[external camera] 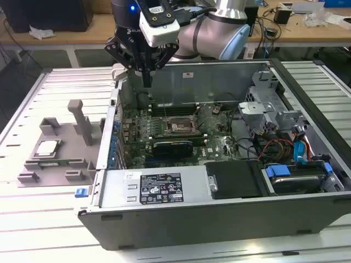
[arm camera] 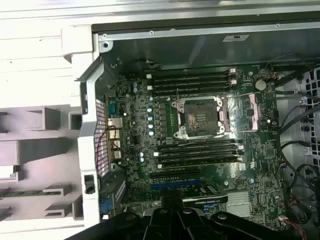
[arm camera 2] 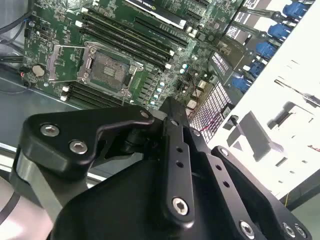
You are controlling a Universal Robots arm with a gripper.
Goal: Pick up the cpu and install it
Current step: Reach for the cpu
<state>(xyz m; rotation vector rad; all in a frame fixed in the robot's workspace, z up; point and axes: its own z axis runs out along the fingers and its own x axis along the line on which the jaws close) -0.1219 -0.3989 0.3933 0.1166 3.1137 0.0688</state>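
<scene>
The cpu [external camera: 48,147], a small square chip with a pale silver top, lies flat in a grey fixture [external camera: 55,159] on the table, at the exterior view's left, outside the computer case. My gripper [external camera: 147,82] hangs above the case's back left corner, well above the green motherboard [external camera: 164,131]. Its dark fingers [arm camera: 170,212] point down, pressed together with nothing between them. The dark square socket [arm camera: 200,117] sits in the middle of the motherboard with its metal frame swung open, seen in both wrist views. The cpu is apart from my gripper, lower and further to the exterior view's left.
The open case's walls [external camera: 164,189] surround the motherboard. Drive bays and blue and red cables [external camera: 299,150] fill its right side, and a black card [external camera: 173,147] stands near the socket. A thin green memory stick [external camera: 55,160] lies on the fixture beside upright grey posts [external camera: 79,118].
</scene>
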